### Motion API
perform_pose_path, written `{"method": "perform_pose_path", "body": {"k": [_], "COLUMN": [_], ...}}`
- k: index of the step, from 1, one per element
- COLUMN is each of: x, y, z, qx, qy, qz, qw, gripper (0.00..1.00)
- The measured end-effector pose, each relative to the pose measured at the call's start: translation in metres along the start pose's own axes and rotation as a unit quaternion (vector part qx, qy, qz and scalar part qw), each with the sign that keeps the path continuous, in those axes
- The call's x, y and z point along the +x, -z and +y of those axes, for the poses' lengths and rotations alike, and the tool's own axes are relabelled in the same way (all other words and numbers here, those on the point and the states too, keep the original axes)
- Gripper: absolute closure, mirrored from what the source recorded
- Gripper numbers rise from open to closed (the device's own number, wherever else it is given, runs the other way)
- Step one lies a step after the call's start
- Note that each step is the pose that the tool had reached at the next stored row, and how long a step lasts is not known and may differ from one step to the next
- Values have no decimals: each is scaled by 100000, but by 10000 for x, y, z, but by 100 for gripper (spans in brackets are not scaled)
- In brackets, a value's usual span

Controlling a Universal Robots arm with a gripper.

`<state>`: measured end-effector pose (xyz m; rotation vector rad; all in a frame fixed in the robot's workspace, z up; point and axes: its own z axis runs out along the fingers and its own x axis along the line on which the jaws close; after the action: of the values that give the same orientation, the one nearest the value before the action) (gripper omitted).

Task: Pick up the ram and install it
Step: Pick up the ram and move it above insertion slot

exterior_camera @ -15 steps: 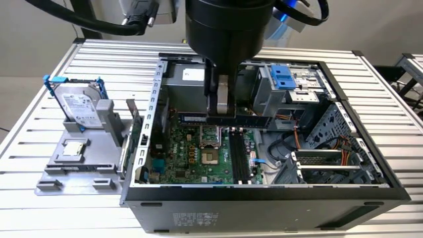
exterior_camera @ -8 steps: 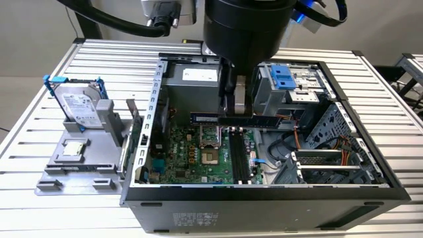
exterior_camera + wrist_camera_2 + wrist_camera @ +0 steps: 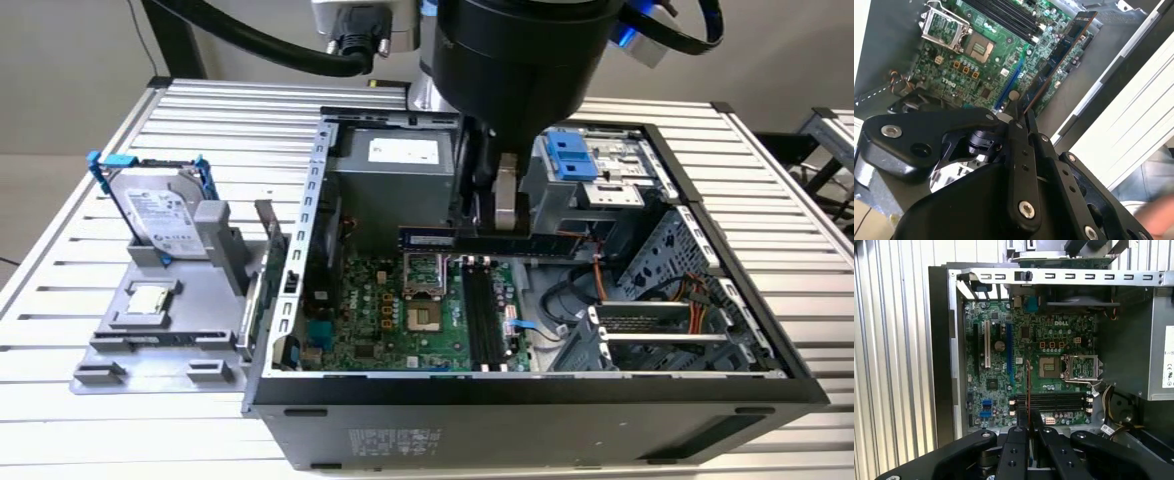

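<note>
Black gripper [image 3: 1029,429] fingers stand foremost in both wrist views, pressed together on the ram [image 3: 1028,385], which they pinch by its flat faces near mid-length. Seen edge-on in the first wrist view, the ram reads as a thin brown line running out from the fingertips. In the second wrist view its dark, chip-bearing face slants away from them. From where I stand beside the table [image 3: 200,430], the stick hangs level under the arm, inside the open computer case [image 3: 534,400], above the green motherboard [image 3: 387,320] and apart from it. It lies crosswise to the black memory slots [image 3: 483,315], not along them. Judged by its build, the ram is light and stiff but fragile: a thin board best held on its faces or short ends, never by the contact edge, and likely to tolerate little twisting. Its smooth faces look liable to slip in so narrow a pinch if pushed off-axis. A silver hard drive [image 3: 160,215] stands on a grey holder [image 3: 147,340] outside the case, at the exterior view's left.
</note>
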<state>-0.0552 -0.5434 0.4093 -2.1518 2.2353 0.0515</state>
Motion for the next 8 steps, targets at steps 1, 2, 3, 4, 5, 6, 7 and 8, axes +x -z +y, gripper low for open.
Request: {"method": "perform_pose_path", "body": {"k": [1, 2, 3, 4, 5, 6, 7, 8], "x": [-1, -1, -2, -2, -3, -3, -4, -5], "y": [0, 0, 0, 0, 0, -1, -1, -1], "z": [-14, -29, -45, -61, -77, -93, -108, -123], "qx": [-1, -1, -2, -1, 0, 0, 0, 0], "qy": [2, 0, 1, 0, 4, 2, -1, -2], "qz": [0, -1, 0, -3, -2, -3, 0, 0], "qw": [100000, 100000, 100000, 100000, 100000, 100000, 100000, 100000], "gripper": [100, 100, 100, 100, 100, 100, 100, 100]}}
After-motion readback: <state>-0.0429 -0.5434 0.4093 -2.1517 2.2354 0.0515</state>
